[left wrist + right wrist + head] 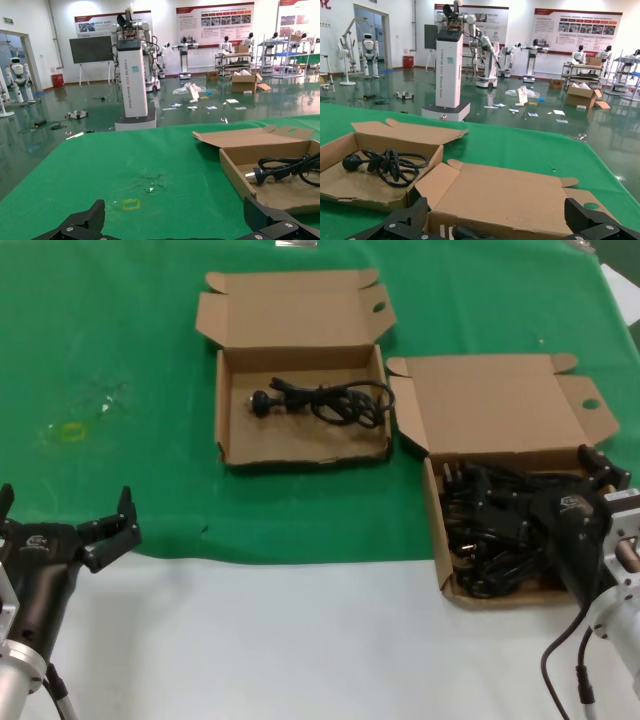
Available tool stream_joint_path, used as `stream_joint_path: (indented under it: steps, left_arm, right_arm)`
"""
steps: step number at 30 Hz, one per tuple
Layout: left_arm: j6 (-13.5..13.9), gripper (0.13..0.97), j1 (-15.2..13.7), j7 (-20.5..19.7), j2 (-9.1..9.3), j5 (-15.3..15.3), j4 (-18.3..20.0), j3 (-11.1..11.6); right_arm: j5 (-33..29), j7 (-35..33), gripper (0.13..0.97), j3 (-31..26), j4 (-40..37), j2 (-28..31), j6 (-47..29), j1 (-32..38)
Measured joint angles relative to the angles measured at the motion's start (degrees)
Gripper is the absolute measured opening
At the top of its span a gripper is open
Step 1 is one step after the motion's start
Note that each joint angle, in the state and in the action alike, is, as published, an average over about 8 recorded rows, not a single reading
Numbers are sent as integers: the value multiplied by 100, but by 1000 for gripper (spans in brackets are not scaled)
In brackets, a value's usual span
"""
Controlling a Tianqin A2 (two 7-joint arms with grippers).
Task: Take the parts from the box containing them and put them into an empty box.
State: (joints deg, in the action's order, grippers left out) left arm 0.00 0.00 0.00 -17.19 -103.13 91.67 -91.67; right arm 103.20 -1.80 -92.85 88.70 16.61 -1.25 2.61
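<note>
A brown cardboard box point(490, 405) at the right, lid flap laid back, is packed with several coiled black power cords point(490, 530). My right gripper point(540, 488) hovers over that pile, open and holding nothing; in the right wrist view its open gripper point(496, 210) faces the lid point(520, 195), with a plug point(465, 232) just below. A second brown box point(290, 440) farther back and left holds one coiled cord point(330, 400), also seen as the cord point(390, 165) and the cord point(285, 167). My left gripper point(65, 502) waits open at the near left.
Green cloth point(120, 360) covers the far part of the table. A bare white strip point(300, 640) runs along the near edge. A small yellow square mark point(131, 204) lies on the cloth ahead of the left gripper point(175, 210).
</note>
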Motion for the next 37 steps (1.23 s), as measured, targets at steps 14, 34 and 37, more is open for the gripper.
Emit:
stream_joint_path:
  steps: [14, 34, 37]
  left_arm:
    - [0, 966, 0, 0, 0, 0, 0, 0]
    - [0, 966, 0, 0, 0, 0, 0, 0]
    - [0, 966, 0, 0, 0, 0, 0, 0]
  right_arm:
    - [0, 0, 966, 0, 0, 0, 0, 0]
    - [0, 0, 966, 0, 0, 0, 0, 0]
    - [0, 0, 966, 0, 0, 0, 0, 0]
